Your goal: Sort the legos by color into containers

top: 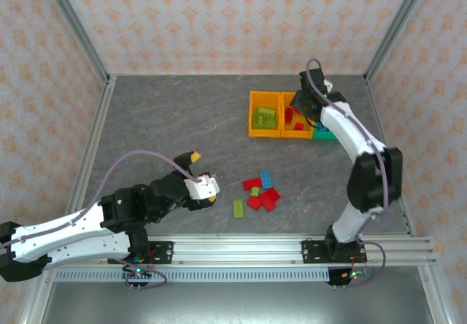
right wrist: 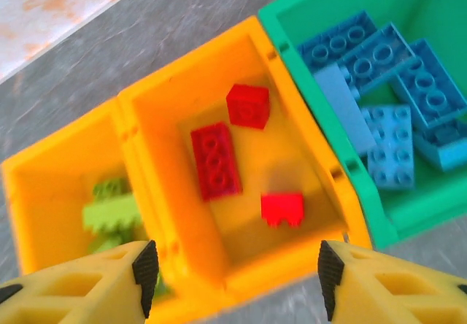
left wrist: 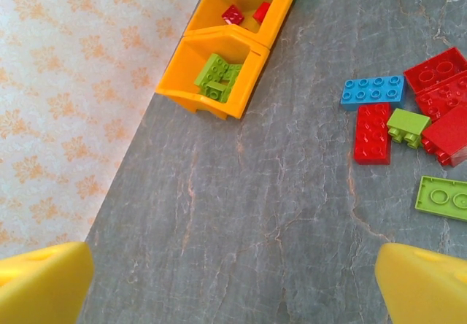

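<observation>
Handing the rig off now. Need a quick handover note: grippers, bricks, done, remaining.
Left gripper open, empty, facing the loose pile. Right gripper open, empty, above the middle orange bin.
Done: lime bricks in the left orange bin, three red bricks in the middle one, blue bricks in the green bin.
To do: the pile's several reds, one blue, two lime.

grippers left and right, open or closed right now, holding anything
Left gripper: open, fingers wide apart, holding nothing.
Right gripper: open over the orange bin with red legos, holding nothing.
</observation>
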### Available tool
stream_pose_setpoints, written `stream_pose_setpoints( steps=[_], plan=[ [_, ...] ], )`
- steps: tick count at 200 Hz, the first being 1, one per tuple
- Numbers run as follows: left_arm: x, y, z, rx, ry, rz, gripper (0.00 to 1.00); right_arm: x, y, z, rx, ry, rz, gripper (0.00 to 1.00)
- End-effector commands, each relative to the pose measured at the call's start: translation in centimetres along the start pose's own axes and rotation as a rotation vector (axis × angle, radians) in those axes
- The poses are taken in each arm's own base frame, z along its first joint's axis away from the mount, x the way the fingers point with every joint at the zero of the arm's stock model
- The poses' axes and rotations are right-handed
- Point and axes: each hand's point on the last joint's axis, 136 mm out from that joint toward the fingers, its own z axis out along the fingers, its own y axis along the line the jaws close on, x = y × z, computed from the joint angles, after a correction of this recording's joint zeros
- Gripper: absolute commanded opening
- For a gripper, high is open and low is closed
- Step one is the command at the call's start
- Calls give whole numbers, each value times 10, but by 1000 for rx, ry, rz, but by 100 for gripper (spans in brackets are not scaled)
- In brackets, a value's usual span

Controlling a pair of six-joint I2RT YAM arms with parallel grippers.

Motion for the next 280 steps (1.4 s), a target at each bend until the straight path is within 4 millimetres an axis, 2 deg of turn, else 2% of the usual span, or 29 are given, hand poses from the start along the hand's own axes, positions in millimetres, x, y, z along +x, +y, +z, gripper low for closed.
stream_pose_setpoints(
  steps=[1, 31, 62, 79, 132, 161, 186, 229, 253, 280],
  plan=[
    [-3, 3, -1, -2, -11, -26, 100, 43, 5, -37, -143, 109, -53, 62],
    [-3, 2, 0, 8, -11, -24, 100, 110, 6, -67, -226, 227, -195, 65],
    [-4, 0, 1, 17, -9, -22, 100, 174, 12, -74, -237, 350, -328, 67],
    [-3, -2, 2, 24, -3, -20, 100, 197, 14, -64, -210, 395, -376, 67],
    [2, -3, 5, 22, 22, -1, 100, 241, 3, -7, -45, 495, -465, 65],
    [2, -4, 5, 25, 23, 0, 100, 264, -2, 13, -10, 558, -484, 64],
    [4, -5, 6, 28, 30, 4, 100, 275, -10, 24, 17, 581, -475, 58],
    [4, -5, 7, 30, 33, 6, 100, 271, -23, 28, 85, 549, -470, 33],
    [3, -5, 6, 28, 28, 3, 100, 252, -17, 15, 63, 472, -445, 27],
    [3, -4, 5, 28, 24, 0, 100, 209, -1, -13, -5, 291, -392, 22]
  ],
)
